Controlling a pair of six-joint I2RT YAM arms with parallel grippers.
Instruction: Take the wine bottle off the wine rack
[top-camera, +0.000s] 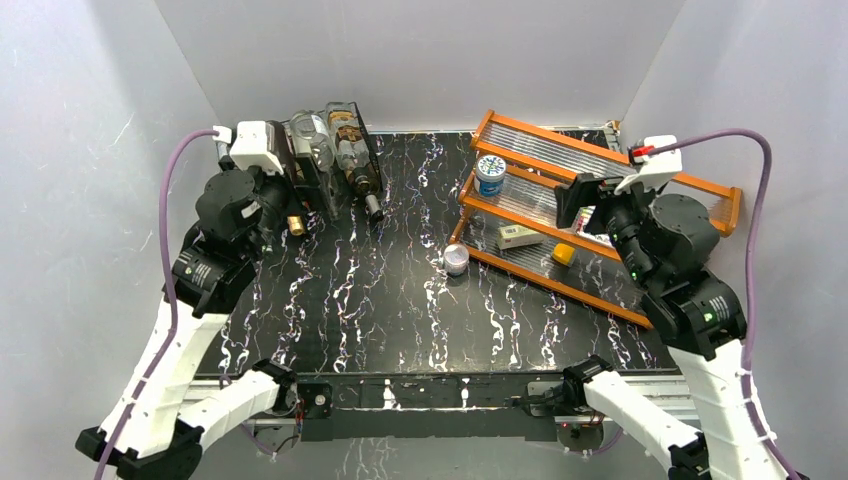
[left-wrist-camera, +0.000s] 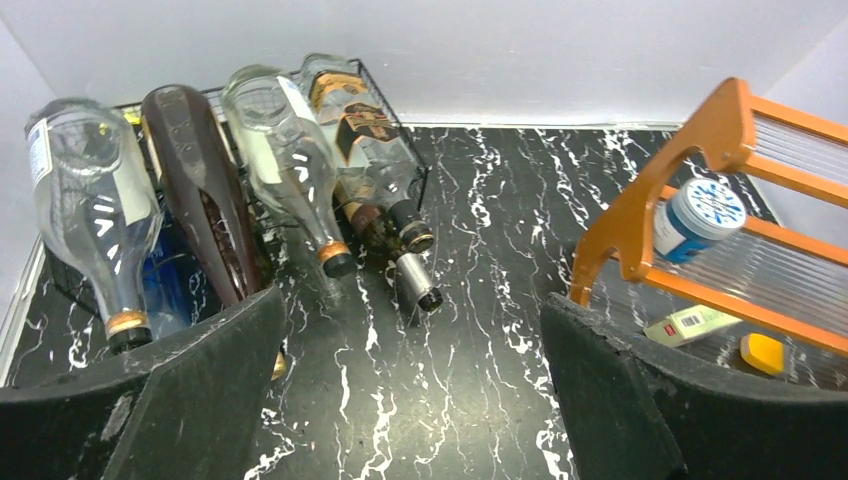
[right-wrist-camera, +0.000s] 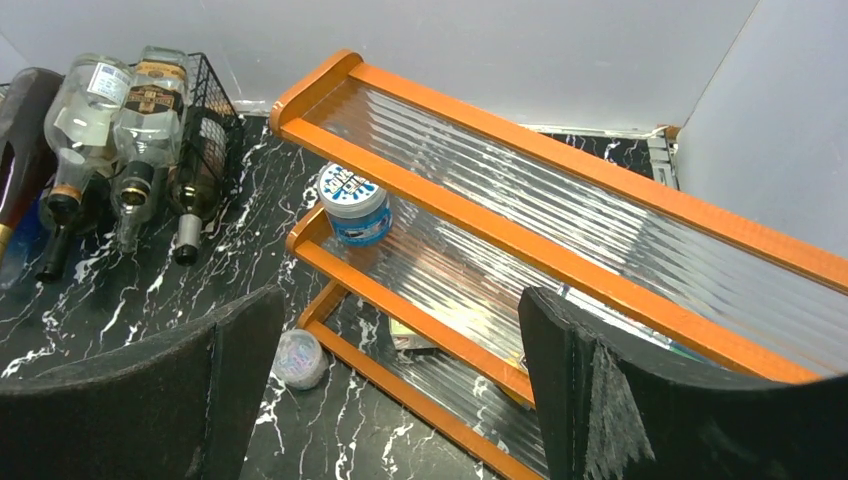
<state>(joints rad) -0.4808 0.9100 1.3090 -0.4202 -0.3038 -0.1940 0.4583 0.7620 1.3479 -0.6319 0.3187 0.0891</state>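
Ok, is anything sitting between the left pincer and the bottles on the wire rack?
Nothing visible. The left pincer is open and faces the wine rack, and the bottle necks point out towards it over bare table. The dark bottle lies nearest. The orange shelf stands off to the right, out of the path.

At least six bottles (left-wrist-camera: 195, 180), one wine rack (right-wrist-camera: 208, 105), one shelf (left-wrist-camera: 690, 150)

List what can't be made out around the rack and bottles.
- Rack: left part cut off by the right wrist view's edge; left arm covers it in the top view.
- Dark bottle: mouth hidden behind a left finger, left wrist view.
- Bottle labels: too small to read in any view.
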